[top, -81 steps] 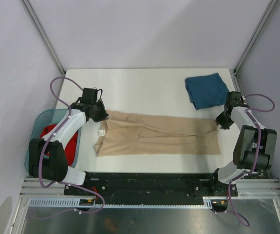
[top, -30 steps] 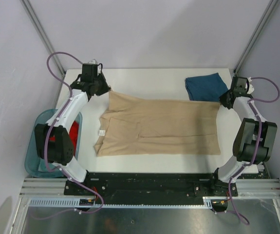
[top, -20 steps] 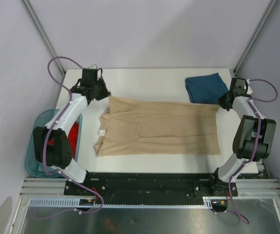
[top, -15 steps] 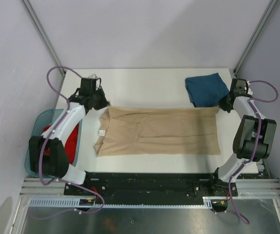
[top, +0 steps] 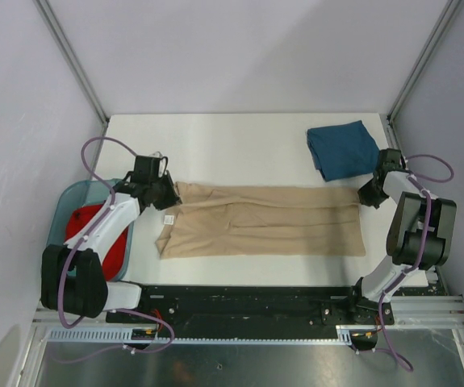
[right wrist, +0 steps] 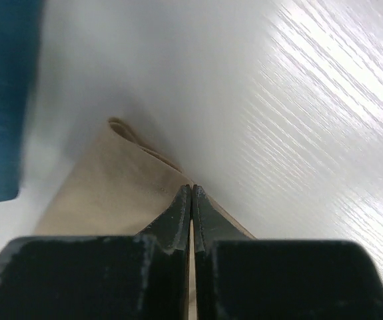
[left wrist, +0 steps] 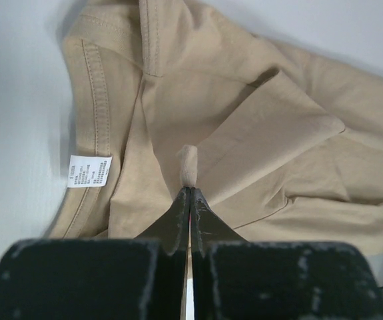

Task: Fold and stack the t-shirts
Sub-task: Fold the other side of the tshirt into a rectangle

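Observation:
The tan t-shirt [top: 264, 219] lies stretched sideways across the table, its far long edge folded toward the front. My left gripper [top: 169, 193] is shut on a pinch of its cloth at the collar end [left wrist: 189, 165], by the white neck label [left wrist: 88, 171]. My right gripper [top: 365, 197] is shut on the shirt's hem corner [right wrist: 111, 193] at the right end. The folded dark teal-blue t-shirt [top: 342, 149] lies at the back right and shows in the right wrist view [right wrist: 1, 93]. The red t-shirt [top: 101, 242] lies in the bin at the left.
A teal bin [top: 54, 234] stands off the table's left edge and holds the red shirt. The white table [top: 240, 149] ends in a black rail at the front. Grey walls and metal posts close in the back and sides.
Both grippers lifted the tan shirt's far edge up and back, then carried it forward and down. The shirt now lies narrower, folded lengthwise. Both grippers stay shut on it.

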Available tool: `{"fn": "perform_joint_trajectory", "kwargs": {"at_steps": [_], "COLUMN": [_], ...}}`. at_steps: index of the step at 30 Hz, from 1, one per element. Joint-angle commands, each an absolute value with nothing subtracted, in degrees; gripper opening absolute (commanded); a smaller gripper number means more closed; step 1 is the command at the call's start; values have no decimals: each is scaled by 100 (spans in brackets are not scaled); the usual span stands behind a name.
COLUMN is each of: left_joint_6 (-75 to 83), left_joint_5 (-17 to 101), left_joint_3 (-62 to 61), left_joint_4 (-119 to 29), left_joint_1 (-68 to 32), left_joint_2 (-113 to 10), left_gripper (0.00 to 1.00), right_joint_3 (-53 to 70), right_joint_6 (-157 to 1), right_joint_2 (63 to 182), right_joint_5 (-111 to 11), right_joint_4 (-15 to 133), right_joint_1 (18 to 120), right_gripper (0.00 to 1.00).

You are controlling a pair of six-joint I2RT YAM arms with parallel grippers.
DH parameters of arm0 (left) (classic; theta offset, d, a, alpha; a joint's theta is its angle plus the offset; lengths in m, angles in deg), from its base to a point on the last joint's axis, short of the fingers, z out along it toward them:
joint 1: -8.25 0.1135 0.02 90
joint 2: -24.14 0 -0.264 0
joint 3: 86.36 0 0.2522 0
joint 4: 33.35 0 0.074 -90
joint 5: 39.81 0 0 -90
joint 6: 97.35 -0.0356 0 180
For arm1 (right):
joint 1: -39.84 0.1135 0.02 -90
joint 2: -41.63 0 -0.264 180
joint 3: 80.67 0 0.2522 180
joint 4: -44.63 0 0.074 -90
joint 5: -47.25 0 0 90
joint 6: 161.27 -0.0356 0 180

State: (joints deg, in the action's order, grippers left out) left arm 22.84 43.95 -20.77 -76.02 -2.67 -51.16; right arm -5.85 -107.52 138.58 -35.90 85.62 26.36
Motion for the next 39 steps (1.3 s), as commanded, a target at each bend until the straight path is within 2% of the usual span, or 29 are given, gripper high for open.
{"fn": "perform_joint_trajectory", "kwargs": {"at_steps": [1,13,25,39], "left_joint_6": [2319,2336,2604,2698], "left_joint_5": [4381,4748,4773,5082], "left_joint_3": [-2067,-1994,-2544,-2444], "left_joint_4": [-7533,-8013,-8028,-8147], "left_joint_1": [-298,-291,-292,-264], "left_joint_2": [-4925,-4447,-4444,-4162], "left_gripper": [0,0,0,0], "right_joint_3": [-769,-949,-1494,-1519], "right_joint_6": [-10678,-10609,-10597,-10570], "right_joint_2": [13452,12895,13169,12741], "right_joint_5": [-3492,-3651,-3680,-3726], "right_joint_4": [8585,8823,8556,8803], "right_joint_1": [2549,2414,2287,2226], "right_gripper": [0,0,0,0]}}
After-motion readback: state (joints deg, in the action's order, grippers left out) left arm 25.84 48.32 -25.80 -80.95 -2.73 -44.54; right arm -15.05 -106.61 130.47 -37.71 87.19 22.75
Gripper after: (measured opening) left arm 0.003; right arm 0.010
